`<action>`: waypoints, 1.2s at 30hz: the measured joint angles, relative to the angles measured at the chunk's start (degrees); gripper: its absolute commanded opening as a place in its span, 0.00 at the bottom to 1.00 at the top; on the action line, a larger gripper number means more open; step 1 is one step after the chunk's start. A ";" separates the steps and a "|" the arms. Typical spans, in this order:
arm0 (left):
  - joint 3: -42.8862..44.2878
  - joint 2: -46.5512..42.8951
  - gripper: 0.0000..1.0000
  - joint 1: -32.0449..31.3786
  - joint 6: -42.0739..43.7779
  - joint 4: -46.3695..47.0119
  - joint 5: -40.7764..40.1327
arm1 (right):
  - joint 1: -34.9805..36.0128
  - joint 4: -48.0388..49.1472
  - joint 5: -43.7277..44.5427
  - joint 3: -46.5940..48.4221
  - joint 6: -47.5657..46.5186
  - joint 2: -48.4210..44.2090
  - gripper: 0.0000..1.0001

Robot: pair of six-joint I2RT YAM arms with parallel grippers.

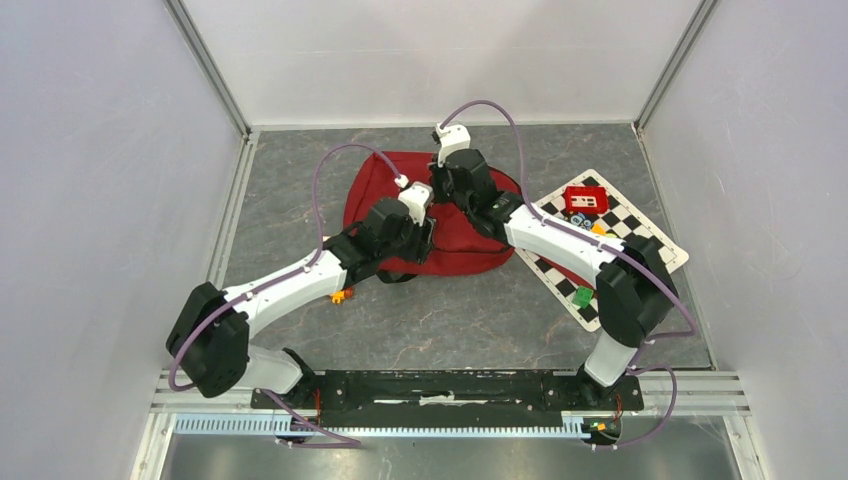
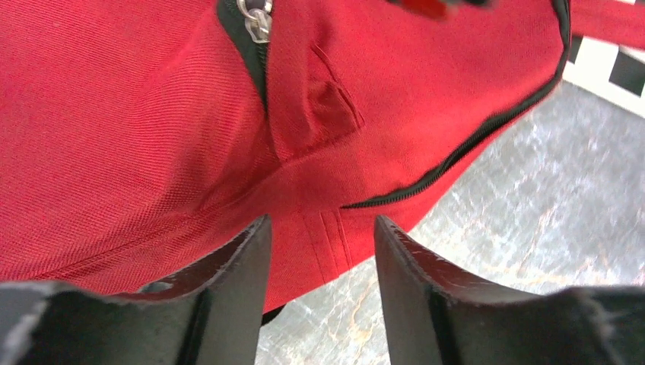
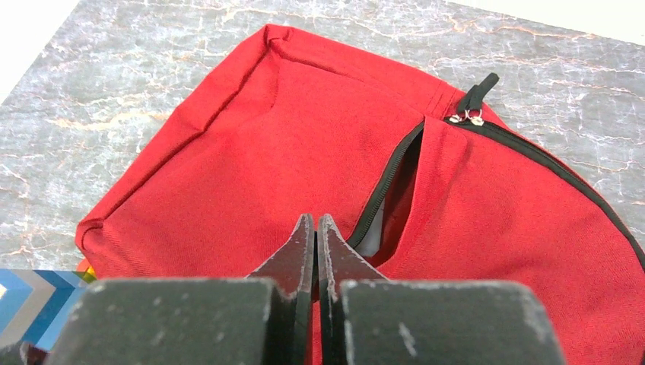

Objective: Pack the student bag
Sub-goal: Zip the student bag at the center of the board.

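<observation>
The student bag (image 1: 395, 185), a dark red backpack, lies flat in the middle of the table. My left gripper (image 1: 427, 236) is open at the bag's near edge; in the left wrist view its jaws (image 2: 322, 228) are apart over the bag's (image 2: 137, 129) hem with nothing between them. My right gripper (image 1: 446, 196) holds the bag by the edge of its zip opening. In the right wrist view its jaws (image 3: 316, 222) are pressed together on the edge of the bag's (image 3: 251, 152) partly open pocket zip (image 3: 388, 179), where something pale shows inside.
A chequered board (image 1: 650, 245) lies right of the bag with a small red box (image 1: 585, 200), a green piece (image 1: 583, 296) and other small items on it. An orange piece (image 1: 342, 295) lies by the left arm. A blue patterned edge (image 3: 30, 300) shows in the right wrist view.
</observation>
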 measured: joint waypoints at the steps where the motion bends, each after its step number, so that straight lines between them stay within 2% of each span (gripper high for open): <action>1: 0.00 0.07 0.60 0.04 -0.83 0.87 -0.79 | 0.00 -0.07 0.02 -0.02 0.09 -0.35 0.00; 13: 0.50 2.60 0.58 0.20 -8.20 9.27 -7.41 | 0.00 -0.79 0.11 -0.04 1.49 -1.25 0.00; 22: 1.01 5.55 0.44 0.20 -9.73 12.48 -10.84 | -0.02 -0.94 -0.48 -1.03 1.77 -1.92 0.00; 24: 1.44 6.34 0.37 0.17 -9.75 12.81 -11.32 | -0.02 -1.03 -0.57 -1.18 1.77 -2.03 0.00; 29: 2.38 7.65 0.04 0.13 -9.92 13.60 -11.65 | -0.02 -1.11 -0.68 -1.22 1.77 -2.05 0.00; 30: 2.40 7.80 0.02 0.13 -9.81 13.86 -11.61 | -0.02 -1.11 -0.68 -1.25 1.75 -2.05 0.00; 36: 2.08 7.89 0.02 0.15 -9.14 14.10 -10.23 | -0.02 -1.27 -0.22 -1.25 1.25 -2.01 0.00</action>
